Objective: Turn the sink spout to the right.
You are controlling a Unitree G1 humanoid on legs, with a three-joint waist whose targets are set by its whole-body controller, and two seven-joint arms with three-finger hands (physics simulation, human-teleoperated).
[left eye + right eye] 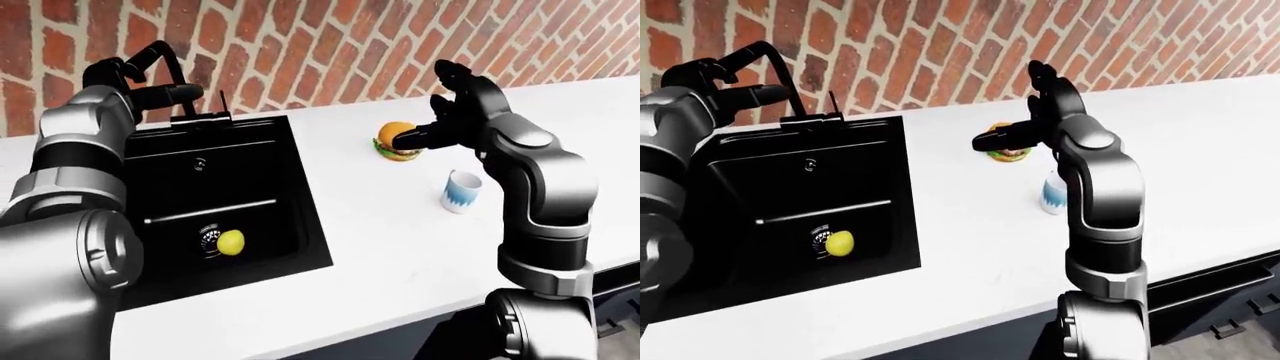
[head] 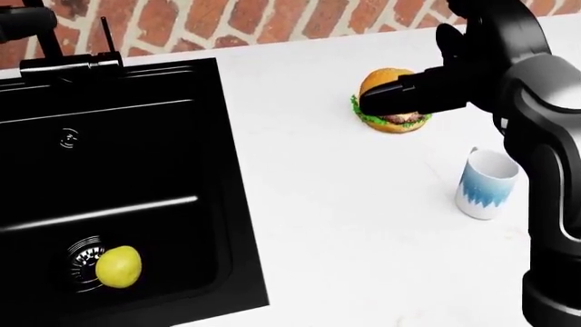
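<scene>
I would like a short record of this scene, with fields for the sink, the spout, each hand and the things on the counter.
sink: black basin set in the white counter
spout: black spout at the basin's top edge, before the brick wall
in the sink: lemon beside the drain
left hand: left hand at the spout, grip unclear
right hand: right hand raised over the counter, fingers open, empty
on the counter: burger; blue-and-white mug, upright
</scene>
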